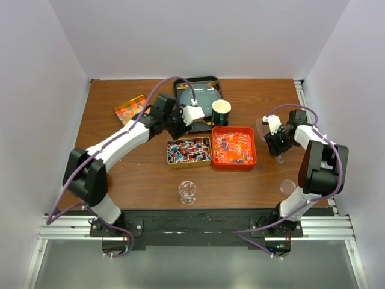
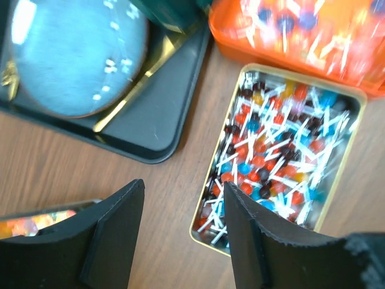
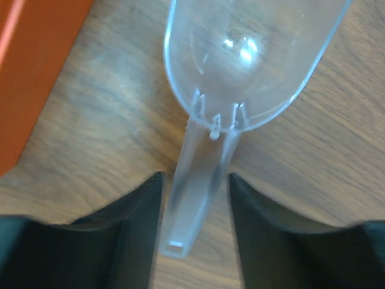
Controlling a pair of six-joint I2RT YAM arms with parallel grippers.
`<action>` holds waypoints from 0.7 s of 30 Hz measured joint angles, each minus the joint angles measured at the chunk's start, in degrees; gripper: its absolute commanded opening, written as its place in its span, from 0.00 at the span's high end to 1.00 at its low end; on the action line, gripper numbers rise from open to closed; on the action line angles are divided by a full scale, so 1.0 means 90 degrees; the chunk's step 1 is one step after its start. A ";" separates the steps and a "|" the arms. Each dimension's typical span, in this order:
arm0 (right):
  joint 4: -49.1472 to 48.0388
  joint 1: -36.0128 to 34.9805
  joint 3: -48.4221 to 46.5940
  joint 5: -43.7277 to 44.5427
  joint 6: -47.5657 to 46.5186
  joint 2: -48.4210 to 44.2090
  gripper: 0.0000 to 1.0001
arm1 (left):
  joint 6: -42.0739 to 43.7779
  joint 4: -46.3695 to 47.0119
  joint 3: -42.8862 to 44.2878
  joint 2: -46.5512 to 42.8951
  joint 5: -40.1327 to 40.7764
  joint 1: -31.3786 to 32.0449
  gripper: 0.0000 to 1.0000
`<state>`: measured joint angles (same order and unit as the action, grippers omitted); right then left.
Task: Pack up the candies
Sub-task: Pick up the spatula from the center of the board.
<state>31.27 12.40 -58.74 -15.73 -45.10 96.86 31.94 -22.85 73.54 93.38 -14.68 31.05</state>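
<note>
Candies, tiny red-blue-white wrapped ones, are filling the rectangular gold metal tin sitting about mid-tabletop. More small sweets are lying in the orange plastic tray right beside it at its 3 o'clock. Green mug is standing upright at that tray's 12 o'clock, on the black rectangular tray that's carrying a blue-grey round plate at the tabletop's 12 o'clock.

Left end effector is hovering over bare wood between the black tray and the gold tin, fingers standing well apart and gripping nothing. Right end effector is hanging low at the orange tray's 3 o'clock, fingers straddling the handle of a clear plastic scoop lying on the wood. A sliver of wood is showing beside the handle, so it's apart, not clamped.

Small clear glass is standing at the tin's 6 o'clock, and a flat multicoloured tin is lying at the tabletop's 10 o'clock.
</note>
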 measured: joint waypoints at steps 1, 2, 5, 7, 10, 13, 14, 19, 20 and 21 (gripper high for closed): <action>-0.0053 0.0000 0.0002 0.0022 0.0029 0.0036 0.69 | -0.0165 -0.0002 0.0015 -0.0117 0.0007 -0.0002 0.37; -0.0095 0.0000 0.0002 0.0061 0.0049 0.0044 0.73 | -0.0359 -0.0005 0.0044 -0.0236 0.0015 -0.0010 0.35; -0.0134 0.0002 0.0002 0.0134 0.0053 -0.0087 0.83 | -0.0962 0.0007 0.0163 -0.0435 0.0024 -0.0051 0.31; -0.0049 0.0002 0.0000 0.0119 0.0005 -0.0335 0.87 | -0.1319 0.0015 0.0216 -0.0491 0.0017 -0.0095 0.30; 0.0313 0.0005 -0.0095 -0.0039 -0.0117 -0.0935 0.90 | -0.1824 0.0049 0.0265 -0.0505 -0.0046 -0.0233 0.30; 0.0891 -0.0017 -0.0469 -0.0427 -0.0379 -0.1627 0.92 | -0.2297 0.0044 0.0425 -0.0476 -0.0350 -0.0449 0.30; 0.1042 -0.0061 -0.0595 -0.0529 -0.0471 -0.1824 0.93 | -0.2375 0.0046 0.0500 -0.0464 -0.0493 -0.0495 0.30; 0.1642 -0.0947 -0.1100 -0.0712 -0.1025 -0.2883 0.93 | -0.3043 0.0282 0.0993 -0.0347 -0.1807 -0.0653 0.35; 0.1717 -0.1209 -0.1127 -0.0726 -0.1073 -0.3019 0.93 | -0.3186 0.0393 0.1069 -0.0301 -0.2164 -0.0658 0.36; 0.1780 -0.1508 -0.1139 -0.0714 -0.1100 -0.3135 0.93 | -0.3303 0.0491 0.1095 -0.0272 -0.2414 -0.0658 0.36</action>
<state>47.29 -1.17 -68.99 -22.15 -55.00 68.64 2.22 -18.44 83.40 90.94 -36.40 25.12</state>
